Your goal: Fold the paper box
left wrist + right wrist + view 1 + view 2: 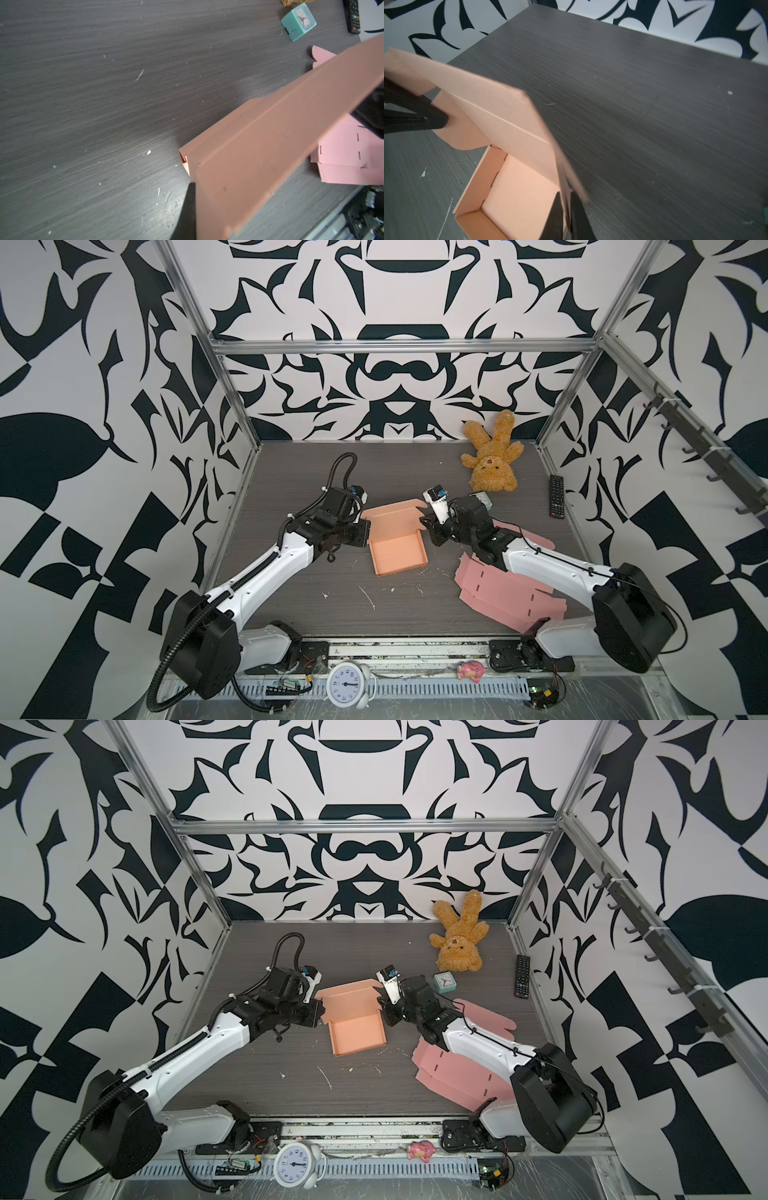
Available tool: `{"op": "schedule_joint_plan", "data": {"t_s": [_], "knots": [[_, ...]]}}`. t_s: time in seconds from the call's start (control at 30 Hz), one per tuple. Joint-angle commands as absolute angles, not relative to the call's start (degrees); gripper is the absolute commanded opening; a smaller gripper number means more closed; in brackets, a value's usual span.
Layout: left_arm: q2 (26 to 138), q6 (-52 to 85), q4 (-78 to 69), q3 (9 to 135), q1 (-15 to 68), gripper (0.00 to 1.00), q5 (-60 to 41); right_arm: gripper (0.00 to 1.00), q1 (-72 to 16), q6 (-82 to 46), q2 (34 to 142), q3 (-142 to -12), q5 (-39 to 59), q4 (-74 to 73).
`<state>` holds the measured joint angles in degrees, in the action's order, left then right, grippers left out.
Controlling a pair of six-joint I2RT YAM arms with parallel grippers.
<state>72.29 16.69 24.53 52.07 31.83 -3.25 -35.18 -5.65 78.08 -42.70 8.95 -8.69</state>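
Standing at the middle of the dark grey wood-grain worktop [291, 614]: one orange paper box [399, 558], shallow tray formed and open, lid raised along the tray's far edge.
Left gripper [444, 119]: pressed together on the lid's left side flap.
Right gripper [564, 194]: fingers close together on either side of the lid's right flap; whether they pinch it cannot be told.
Pink flat die-cut cardboard sheet [490, 585]: lying partly under the right arm [540, 564], near the box but apart from it.
Brown plush teddy bear [492, 456]: far right corner, face up.
Black remote control [557, 495]: right edge of the worktop.
Small mint square clock [444, 982]: between bear and box.
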Motion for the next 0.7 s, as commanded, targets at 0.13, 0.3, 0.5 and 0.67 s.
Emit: {"op": "schedule_joint_plan", "data": {"t_s": [0.13, 0.3, 0.5, 0.67], "knots": [[75.81, 15.25, 16.41, 52.71, 31.68, 0.04, -1.23, 0.16, -37.56, -8.87, 79.92, -46.65, 3.34, -4.79], [77.3, 14.01, 14.66, 52.47, 31.64, 0.04, -2.65, 0.16, -38.62, -8.55, 80.94, -47.97, 2.81, -4.32], [77.95, 12.02, 14.82, 52.15, 31.7, 0.05, -5.48, 0.19, -39.18, -8.66, 80.9, -48.36, 0.17, -2.92], [78.4, 10.42, 16.12, 52.28, 31.64, 0.05, -7.89, 0.25, -39.29, -9.14, 79.69, -48.01, -1.38, -2.43]]}}
